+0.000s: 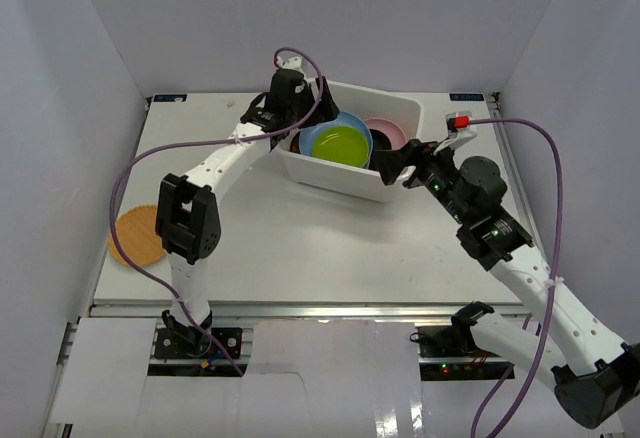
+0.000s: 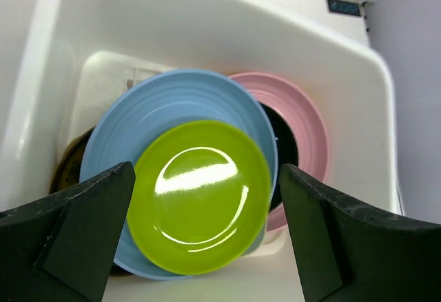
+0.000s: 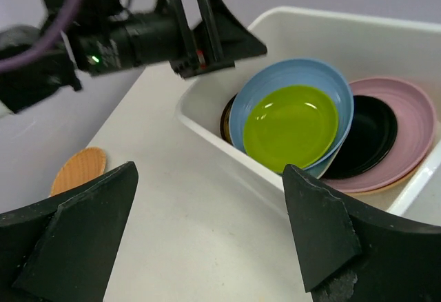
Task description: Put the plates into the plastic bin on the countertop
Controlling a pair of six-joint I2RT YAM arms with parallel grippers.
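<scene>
The white plastic bin (image 1: 390,106) stands at the back middle of the countertop (image 1: 300,248). In it lie a lime green plate (image 1: 340,144) on a blue plate (image 1: 350,121), a pink plate (image 1: 386,129), a black plate (image 1: 381,141) and a brown-gold plate edge (image 2: 69,164). An orange woven-look plate (image 1: 138,235) lies at the countertop's left edge. My left gripper (image 1: 300,128) is open and empty over the bin's left end, above the lime green plate (image 2: 200,195). My right gripper (image 1: 392,163) is open and empty at the bin's near right corner. The yellow plate and the mint dish are out of view.
White walls close in the back and both sides. A purple cable (image 1: 150,153) loops along the left arm, another (image 1: 555,188) along the right arm. A red and white fitting (image 1: 460,121) sits at the back right.
</scene>
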